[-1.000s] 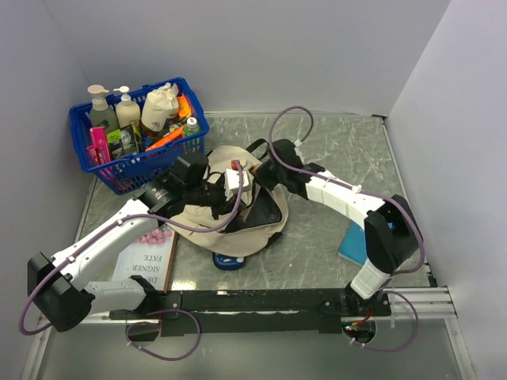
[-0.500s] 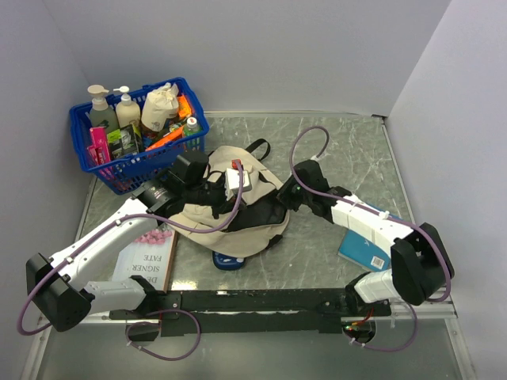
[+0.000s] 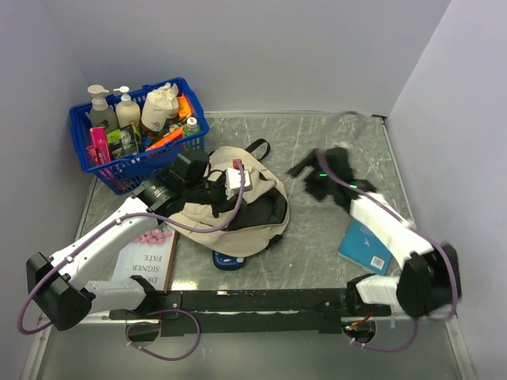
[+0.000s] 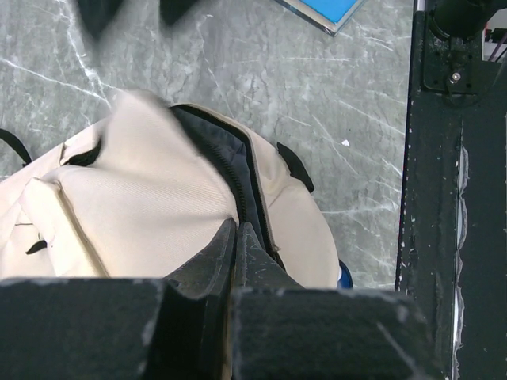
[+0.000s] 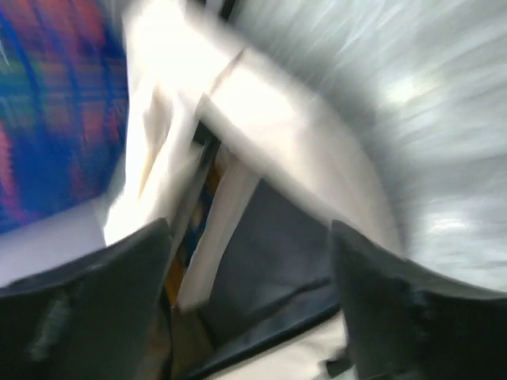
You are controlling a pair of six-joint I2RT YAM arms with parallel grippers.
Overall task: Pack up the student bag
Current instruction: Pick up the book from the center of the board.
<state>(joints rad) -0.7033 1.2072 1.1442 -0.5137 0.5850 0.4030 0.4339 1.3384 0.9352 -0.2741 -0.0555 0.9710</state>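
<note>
The student bag [image 3: 238, 214], cream-beige with black trim, lies in the middle of the table with its dark opening facing right. My left gripper [image 3: 215, 192] sits over its top. In the left wrist view that gripper [image 4: 236, 231] is shut, its tips pinched on the bag [image 4: 142, 206] at the black zipper edge. My right gripper [image 3: 306, 169] hovers to the right of the bag, apart from it and blurred by motion. The right wrist view shows it [image 5: 249, 261] open, wide fingers [image 5: 380, 301] framing the bag's dark opening [image 5: 277, 237], nothing between them.
A blue basket [image 3: 119, 170] of bottles and a cloth pouch stands at the back left. A book [image 3: 146, 261] lies by the left arm, a blue book [image 3: 364, 247] at front right. Something dark blue [image 3: 230, 261] pokes from under the bag. The black rail [image 4: 444, 158] runs along the near edge.
My right gripper has pulled out of the bag's opening, swung to the right and opened. The left gripper has stayed shut at the bag's edge.
</note>
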